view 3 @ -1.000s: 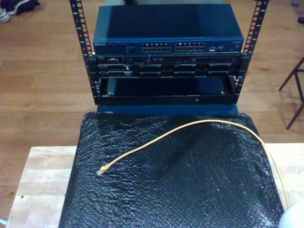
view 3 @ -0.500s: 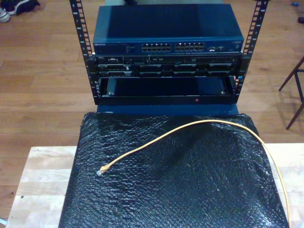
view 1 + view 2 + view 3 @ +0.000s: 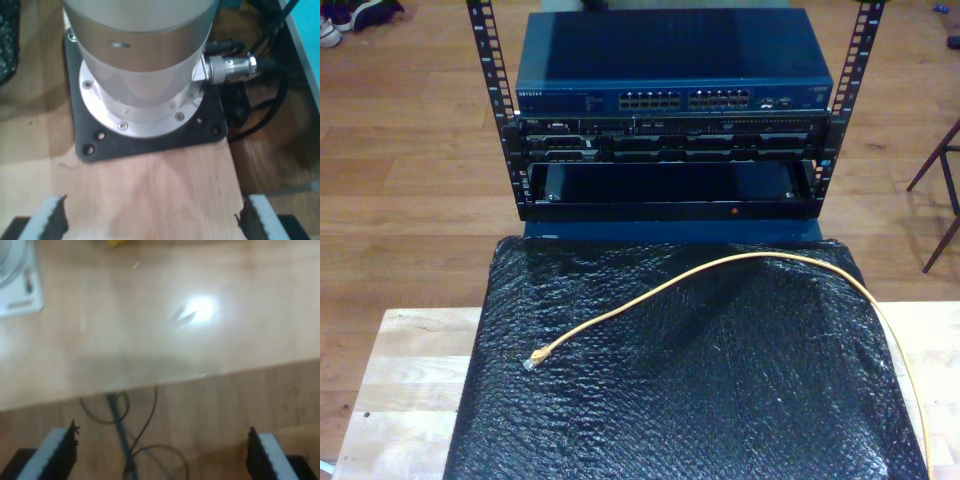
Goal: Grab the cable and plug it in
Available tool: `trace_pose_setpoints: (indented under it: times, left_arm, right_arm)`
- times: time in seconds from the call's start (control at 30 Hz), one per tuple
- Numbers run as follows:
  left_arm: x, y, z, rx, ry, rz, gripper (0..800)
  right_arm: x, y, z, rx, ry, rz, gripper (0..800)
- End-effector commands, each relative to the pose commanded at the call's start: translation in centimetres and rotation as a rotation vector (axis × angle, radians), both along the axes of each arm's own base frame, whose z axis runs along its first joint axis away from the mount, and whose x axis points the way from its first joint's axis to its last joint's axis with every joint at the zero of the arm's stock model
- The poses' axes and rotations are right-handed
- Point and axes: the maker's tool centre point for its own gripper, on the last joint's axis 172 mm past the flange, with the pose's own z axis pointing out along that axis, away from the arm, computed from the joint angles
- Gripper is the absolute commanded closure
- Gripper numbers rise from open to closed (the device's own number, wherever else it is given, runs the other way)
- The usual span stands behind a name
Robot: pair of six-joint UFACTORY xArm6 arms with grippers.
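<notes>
Your thin yellow-orange network cable (image 3: 720,268) lies loose on black bubbled sheeting (image 3: 720,400), clear connector (image 3: 532,362) toward eight o'clock; both tools, first (image 3: 150,220) and second (image 3: 160,452), gape released.

A yellow-orange cable (image 3: 720,268) lies across a glossy black bubble-textured mat (image 3: 720,400) on a pale wood desk (image 3: 400,370), and behind the mat a blue switch (image 3: 670,60) tops a black rack (image 3: 670,180).

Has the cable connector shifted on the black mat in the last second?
No. The connector lies at the same spot on the black mat, and the cable arcs the same way below the rack.
</notes>
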Motion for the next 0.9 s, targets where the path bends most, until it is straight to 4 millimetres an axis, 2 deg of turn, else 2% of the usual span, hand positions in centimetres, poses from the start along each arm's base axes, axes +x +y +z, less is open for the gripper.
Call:
trace_pose_setpoints:
  times: [0.13, 0.27, 0.37, 0.53, 0.8, 0.9]
  left_arm:
    - [1.8, 0.0, 1.3, -0.014, -0.037, 0.031, 0]
    - [2.6, -0.8, 2.4, -0.047, -0.025, 0.029, 0]
    - [3.3, -1.3, 2.5, -0.050, -0.002, 0.025, 0]
    - [4.3, -1.1, 3.0, -0.033, 0.020, 0.029, 0]
    - [6.4, -1.9, 3.2, -0.042, 0.014, 0.049, 0]
    - [7.0, -2.5, 3.3, -0.051, 0.025, 0.057, 0]
  right_arm:
    - [2.4, 1.9, 2.1, 0.036, -0.031, -0.013, 3]
    - [5.4, 4.8, 3.4, 0.116, -0.032, 0.005, 7]
    - [6.9, 6.2, 4.0, 0.142, -0.017, 0.012, 7]
    - [8.9, 8.6, 5.3, 0.176, -0.037, 0.039, 6]
    - [11.1, 12.4, 5.1, 0.260, 0.003, 0.058, 7]
    - [12.0, 13.2, 5.9, 0.281, -0.012, 0.053, 6]
